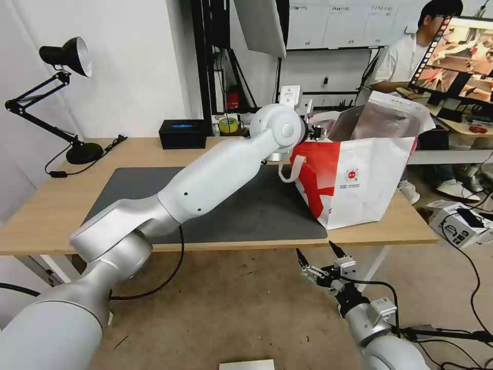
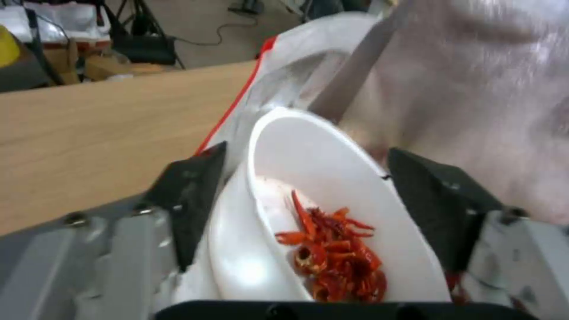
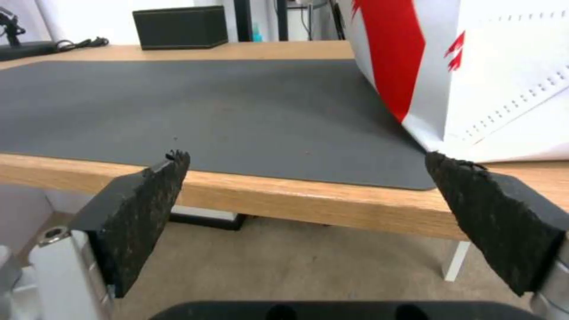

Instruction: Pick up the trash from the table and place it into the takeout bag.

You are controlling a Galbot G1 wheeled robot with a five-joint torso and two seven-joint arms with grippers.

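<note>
One bowl, white and round, was tipped steeply on its side between the left gripper pads, its open mouth facing the wrist camera and its rim leaning toward the silver foil lining of the takeout bag. Red crayfish shells sat piled in the low part of the bowl near the gripper base. The left gripper was opening to let go of the bowl, one black finger on each side of the wall, held at the bag's open top, above the far left edge of the bag in the head view. The bag stood upright on the right end of the bench, partly on the dark grey mat, one white strap handle hanging down its red side. The right gripper hung below the near bench edge, over the floor, fingers spread wide apart with nothing between them. A black box and a black desk lamp sat at the back left of the bench.
</note>
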